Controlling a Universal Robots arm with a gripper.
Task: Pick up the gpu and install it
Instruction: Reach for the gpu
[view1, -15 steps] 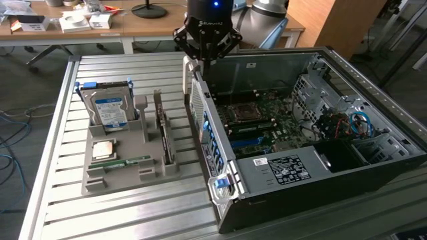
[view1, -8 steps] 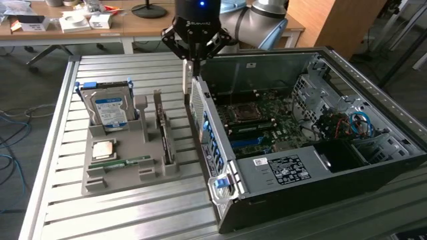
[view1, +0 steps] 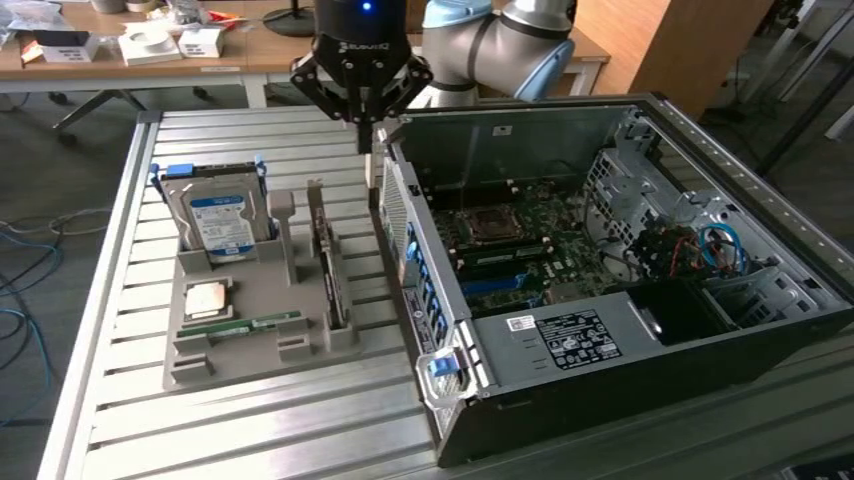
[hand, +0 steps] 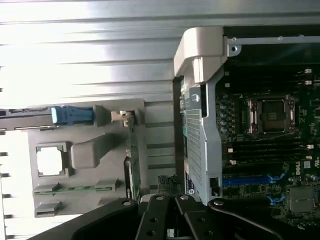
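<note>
The gpu (view1: 328, 268) is a thin green card standing on edge in a slot of the grey holder (view1: 187, 365), with its metal bracket at the far end. In the wrist view the gpu (hand: 132, 167) shows as a green edge in the same holder (hand: 85, 155). My gripper (view1: 370, 195) hangs above the gap between the holder and the open computer case (view1: 587, 335), just beyond the gpu's far end. Its jaws are shut with nothing held. The black links of the gripper (hand: 175, 202) show in the wrist view.
The holder also carries a silver hard drive with a blue label (view1: 220, 225), a processor chip (view1: 207, 298) and a memory stick (view1: 240, 325). The motherboard (view1: 514, 240) lies exposed inside the case. Everything rests on a slatted metal table (view1: 200, 130); a cluttered desk stands behind.
</note>
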